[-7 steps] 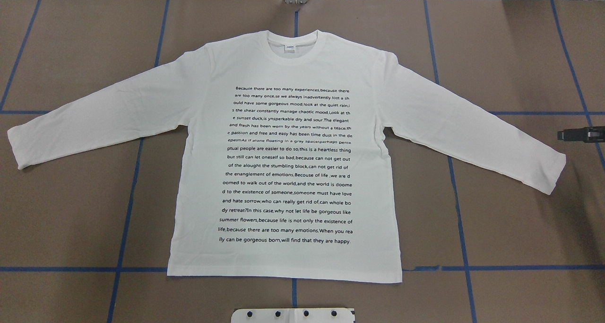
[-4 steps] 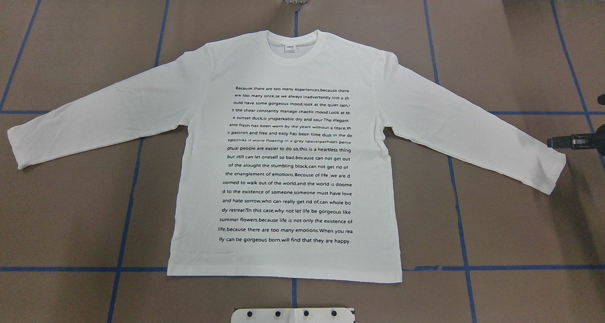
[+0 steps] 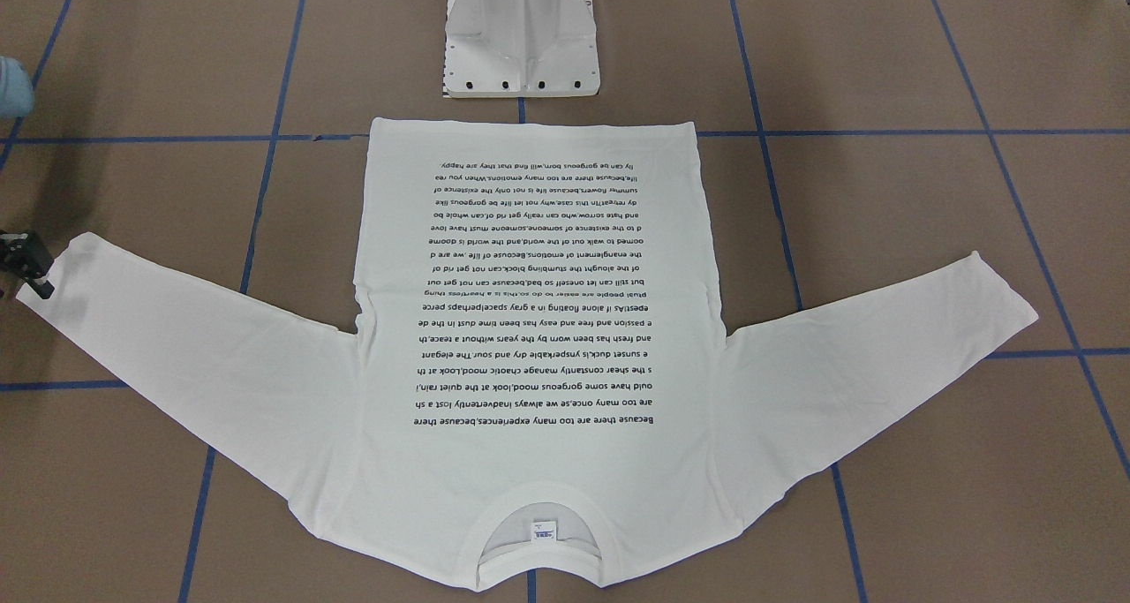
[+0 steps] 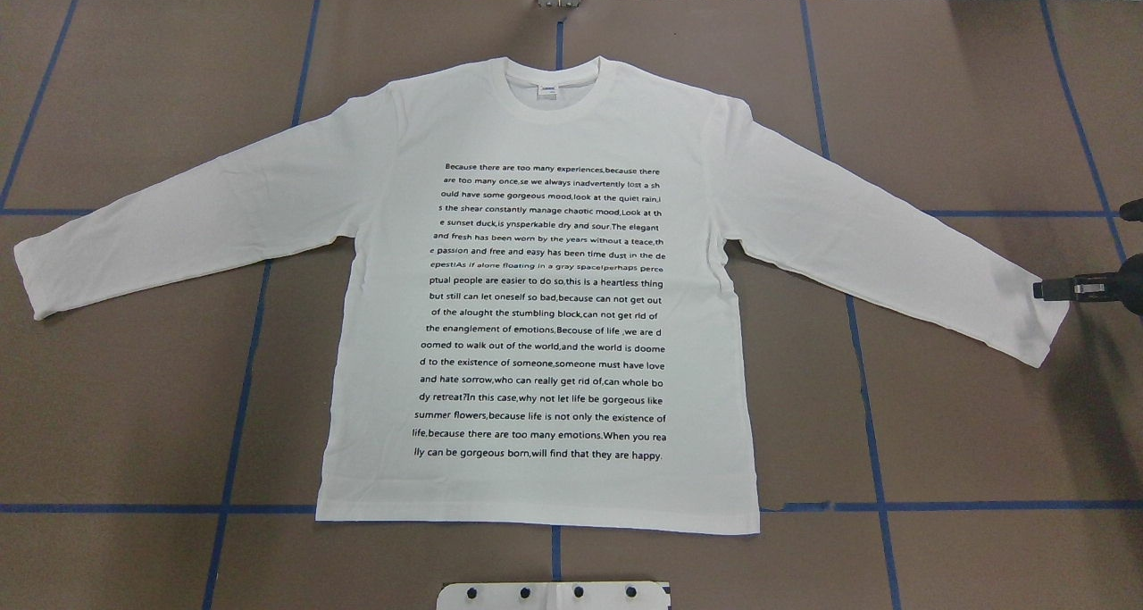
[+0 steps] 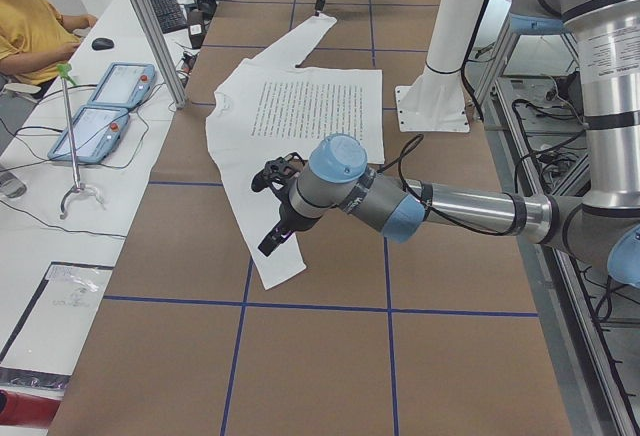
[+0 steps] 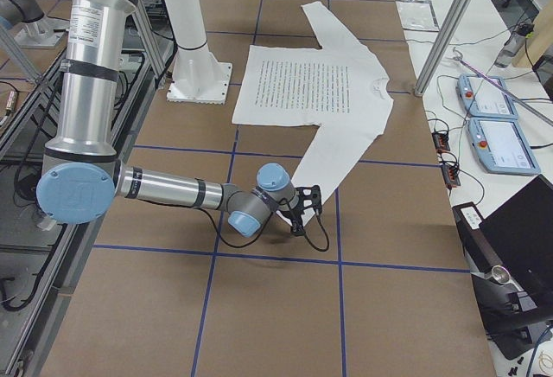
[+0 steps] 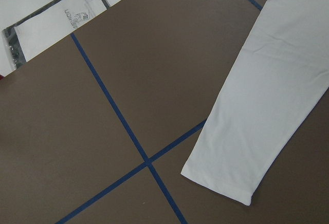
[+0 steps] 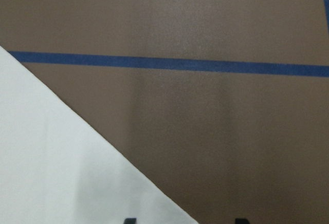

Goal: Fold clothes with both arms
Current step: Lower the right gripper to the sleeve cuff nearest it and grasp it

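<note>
Sliding inward since a second ago, the right gripper (image 4: 1038, 289) now meets the sleeve cuff of the T-shirt (image 4: 545, 324), far to the right of the pedestal (image 3: 521, 38). Its fingers are parted and grasp nothing. The shirt lies flat, print up, with its hem just beside the pedestal. The left gripper (image 5: 268, 246) hangs over the other cuff, and I cannot tell how its fingers stand.

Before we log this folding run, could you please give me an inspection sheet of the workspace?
surface: brown table with a blue tape grid; white pedestal stands on it.
job's things: white T-shirt lies flat, print up, sleeves spread.
clutter: nothing seen.
grippers: right pincer open at the right cuff's edge; left pincer over the left cuff, state unclear.
cables: black cable loops at the left wrist.
surroundings: seated person and two pendants at a side bench.
</note>
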### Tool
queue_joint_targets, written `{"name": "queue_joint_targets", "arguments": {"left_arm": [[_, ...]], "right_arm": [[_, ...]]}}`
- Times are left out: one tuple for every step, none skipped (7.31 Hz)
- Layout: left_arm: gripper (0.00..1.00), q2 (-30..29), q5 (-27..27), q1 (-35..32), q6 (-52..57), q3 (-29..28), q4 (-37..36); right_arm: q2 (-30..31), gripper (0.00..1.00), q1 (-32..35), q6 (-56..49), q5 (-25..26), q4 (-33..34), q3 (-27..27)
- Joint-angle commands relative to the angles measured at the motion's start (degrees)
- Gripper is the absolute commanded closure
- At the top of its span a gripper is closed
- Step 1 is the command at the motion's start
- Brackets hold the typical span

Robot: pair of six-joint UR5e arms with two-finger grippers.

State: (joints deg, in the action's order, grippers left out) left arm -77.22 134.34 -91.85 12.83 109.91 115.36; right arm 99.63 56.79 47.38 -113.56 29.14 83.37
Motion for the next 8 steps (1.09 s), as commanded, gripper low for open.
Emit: {"name": "queue_joint_targets", "arguments": {"left_arm": [[0.0,0.0,0.0,0.0,0.0,-0.2,0.0],[0.0,0.0,0.0,0.0,0.0,-0.2,0.1],[0.0,0.4,0.0,0.0,0.0,-0.2,0.3],[0.0,0.9,0.0,0.0,0.1,-0.1,0.6],[0.0,0.9,0.0,0.0,0.1,-0.1,0.6],[0.0,0.9,0.0,0.0,0.1,-0.1,0.6],[0.0,0.9,0.0,0.0,0.1,-0.1,0.6],[0.0,0.9,0.0,0.0,0.1,-0.1,0.5]], "right_arm": [[0.3,0.3,-1.5,-0.2,0.4,-0.2,-0.1],[0.6,0.31,-1.6,-0.2,0.9,-0.2,-0.1],[1.0,0.35,-1.6,-0.2,0.9,-0.3,-0.1],[1.1,0.41,-1.5,-0.2,0.9,-0.3,0.0],[1.1,0.74,-1.5,-0.2,0.9,-0.3,0.1],[1.1,1.0,-1.4,-0.2,0.9,-0.3,0.5],[1.2,1.0,-1.3,-0.4,0.6,-0.3,1.2],[1.2,1.0,-1.0,-0.4,0.1,0.0,2.8]]}}
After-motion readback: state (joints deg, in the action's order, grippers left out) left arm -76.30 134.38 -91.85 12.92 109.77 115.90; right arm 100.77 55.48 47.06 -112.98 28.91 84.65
